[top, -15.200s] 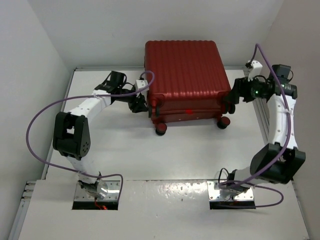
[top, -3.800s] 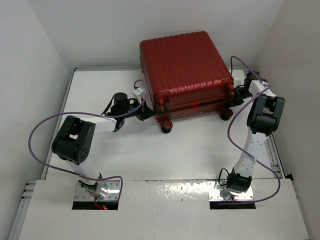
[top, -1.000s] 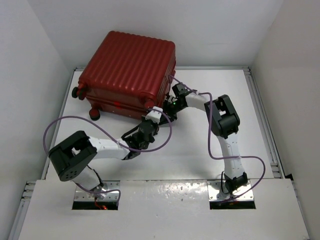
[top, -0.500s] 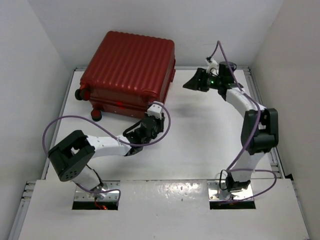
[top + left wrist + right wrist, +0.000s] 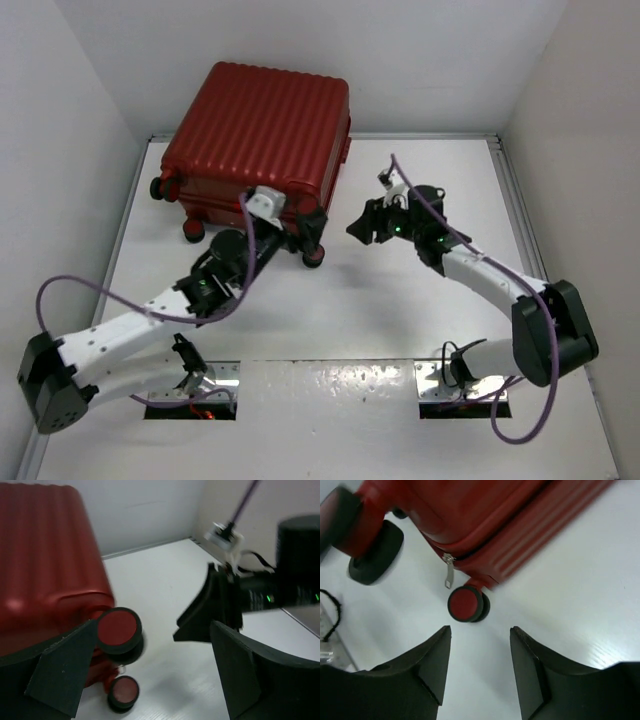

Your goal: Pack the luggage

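The white table is taken up at its far left corner by the luggage, which is laid flat and closed, ribbed shell up, wheels toward the near side. The left gripper is held just beside the case's near right corner, jaws spread wide, nothing gripped. The right gripper is pointed at that corner from the right and kept apart from it, jaws parted over bare table, nothing held. A red wheel and a zipper pull are seen ahead of the right fingers.
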You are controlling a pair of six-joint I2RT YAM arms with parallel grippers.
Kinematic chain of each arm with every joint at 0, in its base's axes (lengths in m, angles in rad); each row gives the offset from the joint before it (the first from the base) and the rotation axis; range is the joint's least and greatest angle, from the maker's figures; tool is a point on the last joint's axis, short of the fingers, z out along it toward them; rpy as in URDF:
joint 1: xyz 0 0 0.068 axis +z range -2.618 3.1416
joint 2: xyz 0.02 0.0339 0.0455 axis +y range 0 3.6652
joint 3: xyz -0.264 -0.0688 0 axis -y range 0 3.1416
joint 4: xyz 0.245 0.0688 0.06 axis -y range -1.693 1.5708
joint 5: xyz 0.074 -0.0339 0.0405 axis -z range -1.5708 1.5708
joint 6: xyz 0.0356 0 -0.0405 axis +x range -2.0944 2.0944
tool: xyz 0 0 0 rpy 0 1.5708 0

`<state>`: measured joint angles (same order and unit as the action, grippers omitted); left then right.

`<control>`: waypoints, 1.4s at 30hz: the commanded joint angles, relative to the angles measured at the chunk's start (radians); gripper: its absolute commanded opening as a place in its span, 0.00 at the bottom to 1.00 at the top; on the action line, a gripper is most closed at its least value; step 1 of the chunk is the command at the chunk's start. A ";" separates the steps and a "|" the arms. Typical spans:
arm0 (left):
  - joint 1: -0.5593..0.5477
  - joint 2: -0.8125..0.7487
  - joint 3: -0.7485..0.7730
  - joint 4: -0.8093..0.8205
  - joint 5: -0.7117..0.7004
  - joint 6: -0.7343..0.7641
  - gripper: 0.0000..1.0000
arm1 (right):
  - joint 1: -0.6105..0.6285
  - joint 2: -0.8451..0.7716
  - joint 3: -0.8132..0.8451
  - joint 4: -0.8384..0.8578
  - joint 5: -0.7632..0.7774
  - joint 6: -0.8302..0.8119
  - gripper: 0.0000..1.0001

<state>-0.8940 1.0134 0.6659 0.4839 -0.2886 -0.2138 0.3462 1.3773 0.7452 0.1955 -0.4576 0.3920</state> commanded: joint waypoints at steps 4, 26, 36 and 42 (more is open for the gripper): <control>0.134 -0.091 0.190 -0.581 -0.176 -0.073 1.00 | 0.242 -0.011 -0.034 0.211 0.431 -0.064 0.44; 0.701 -0.133 0.116 -0.613 0.164 -0.125 1.00 | 0.139 0.296 0.135 0.301 -0.198 0.353 0.65; 0.733 -0.081 0.129 -0.620 0.121 -0.160 1.00 | 0.139 0.339 0.051 0.401 -0.112 0.398 0.61; 0.733 -0.070 0.129 -0.630 0.167 -0.171 1.00 | 0.142 0.374 0.068 0.482 -0.118 0.435 0.55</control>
<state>-0.1699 0.9463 0.7620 -0.1570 -0.1448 -0.3614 0.4866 1.7397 0.7948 0.5533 -0.5781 0.8013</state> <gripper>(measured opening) 0.995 0.560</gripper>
